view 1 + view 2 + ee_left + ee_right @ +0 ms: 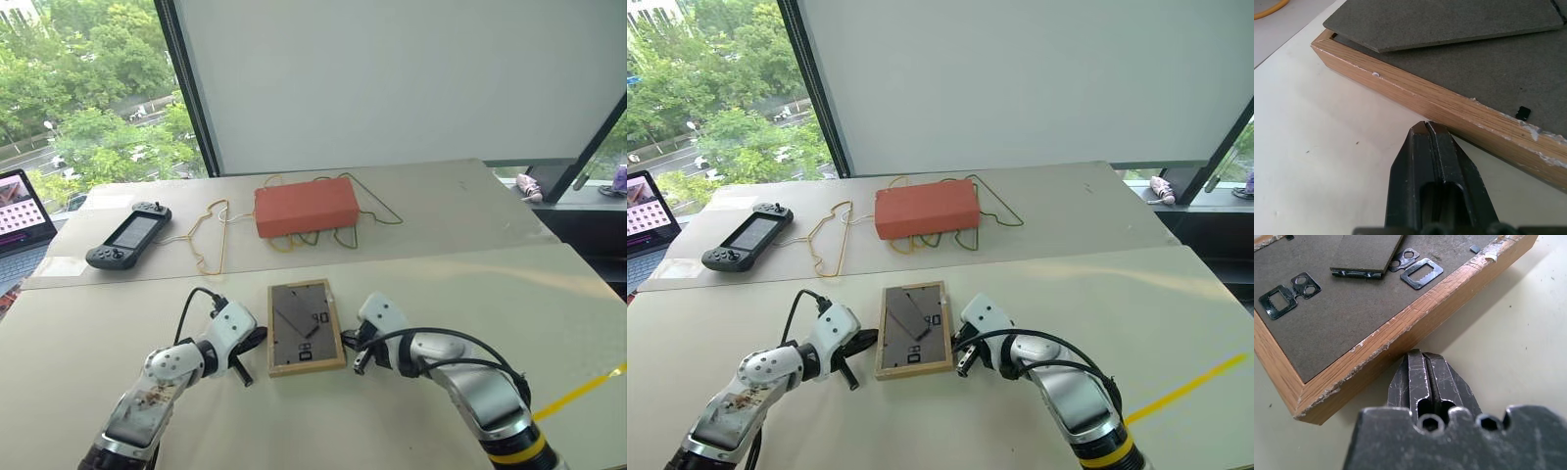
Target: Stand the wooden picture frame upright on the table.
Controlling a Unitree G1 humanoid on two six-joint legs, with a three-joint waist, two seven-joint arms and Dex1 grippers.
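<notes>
Lower centre of the head view, on the table [549, 294]: frame [306, 327], lying flat, back up, not yet stood upright. Long axis running from near edge toward upper picture, slightly tilted.

Left gripper [242, 373]: just beside frame's left long edge, about midway along it; fingers pressed together, holding nothing. Tips at or almost at the wood in the left wrist view [1428, 128]; contact cannot be told.

Right gripper [359, 364]: just beside frame's right long edge, near the lower right corner; also closed, empty. Tips close under the wood rail in the right wrist view [1422, 355], contact likewise uncertain.

Key relation: frame between the two grippers, one on each long side, both pointing inward at it, about equally near. Judged: next move likely both grippers backing away from the frame, the left one opening; closed tips leave no room for a grip around a rail.

Materials: light oak-grain rails, square section, chipped and whitened along the edges. Back board dark grey-brown, matte, fibrous. Fold-out stand [1369, 253], flat board of same material, lying partly raised off the back. Metal clips [1421, 272], dark, stamped, small, with holes. Tabletop beige-white, smooth, matte, lightly speckled.

Further items, upper picture: orange-red box [306, 207] atop yellow wire hangers [211, 240]; black handheld controller [128, 236], upper left.
</notes>
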